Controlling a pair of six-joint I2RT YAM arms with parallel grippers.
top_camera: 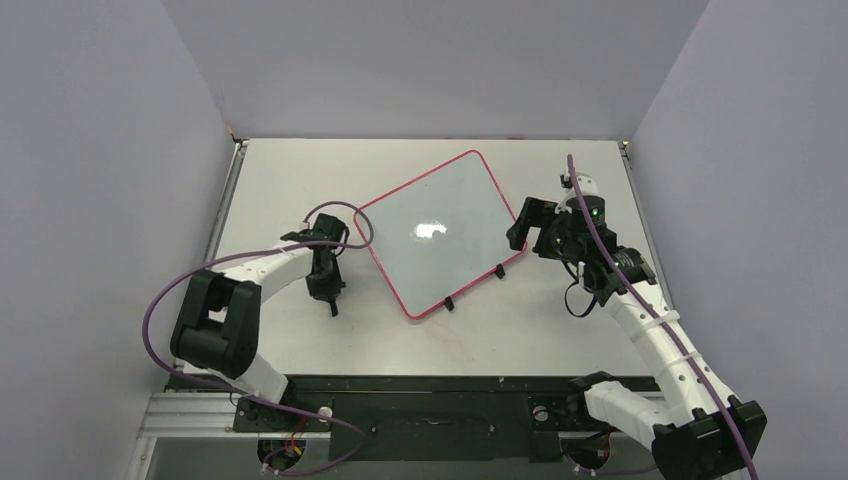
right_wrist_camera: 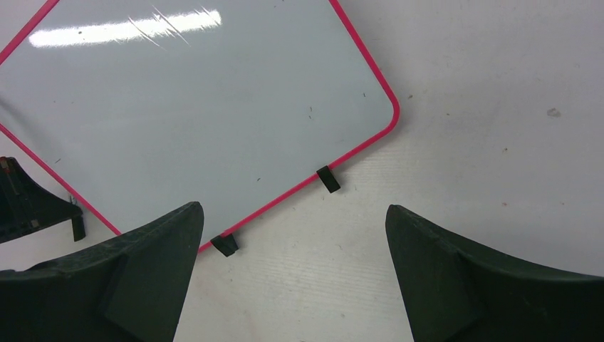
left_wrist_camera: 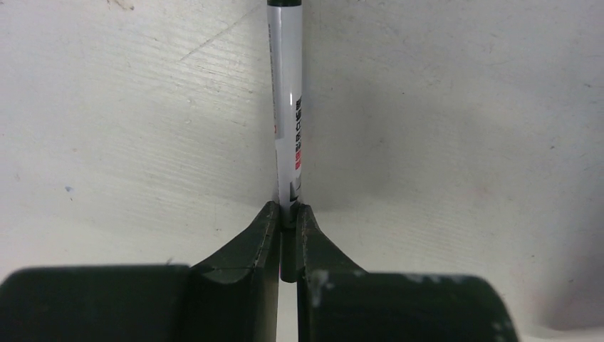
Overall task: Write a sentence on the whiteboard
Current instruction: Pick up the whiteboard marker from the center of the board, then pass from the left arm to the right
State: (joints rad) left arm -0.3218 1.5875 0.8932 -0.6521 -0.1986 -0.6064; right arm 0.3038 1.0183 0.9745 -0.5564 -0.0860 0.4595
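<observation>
The whiteboard [top_camera: 440, 235] lies flat on the table, turned like a diamond, with a red rim and two black clips [top_camera: 448, 303] on its near edge. Its white face is blank; no letters of the sentence show. It also fills the upper left of the right wrist view [right_wrist_camera: 199, 107]. My left gripper [top_camera: 330, 295] is left of the board, over bare table, shut on a white marker [left_wrist_camera: 288, 107] that points away from the jaws [left_wrist_camera: 288, 208]. My right gripper [top_camera: 518, 232] is open and empty at the board's right corner, its gap over bare table [right_wrist_camera: 293, 210].
The white table [top_camera: 560, 330] is walled in by grey panels on three sides. A purple cable [top_camera: 340, 215] loops from the left arm over the board's left corner. Part of the left gripper [right_wrist_camera: 25, 203] shows at the board's left edge.
</observation>
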